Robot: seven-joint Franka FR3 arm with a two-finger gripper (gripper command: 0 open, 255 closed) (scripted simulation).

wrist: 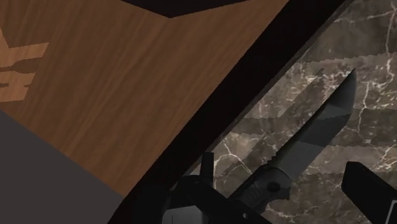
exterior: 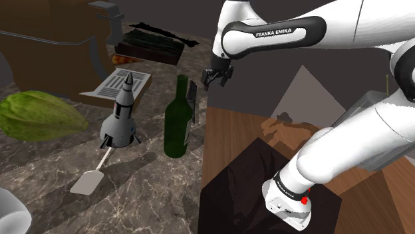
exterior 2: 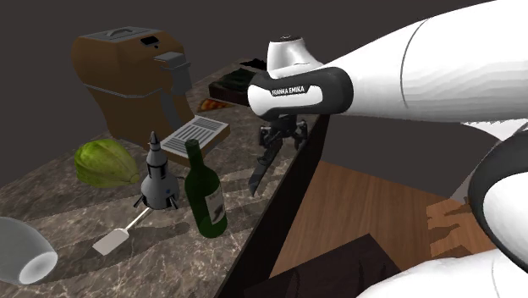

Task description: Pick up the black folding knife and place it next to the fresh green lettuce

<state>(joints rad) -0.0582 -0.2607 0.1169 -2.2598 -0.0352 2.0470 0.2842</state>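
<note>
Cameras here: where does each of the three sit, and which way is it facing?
Shoulder view: beside and behind the stand, looking down over the marble counter; the white arm and end effector show.
Second exterior view: close beside the arm, off the counter's edge, looking across it toward the lettuce; the arm crosses its upper right.
Wrist view: on the hand, looking down at the folding knife near the counter's edge; its black fingers show.
Shared: both exterior views show the bottle, lettuce and rocket model.
</note>
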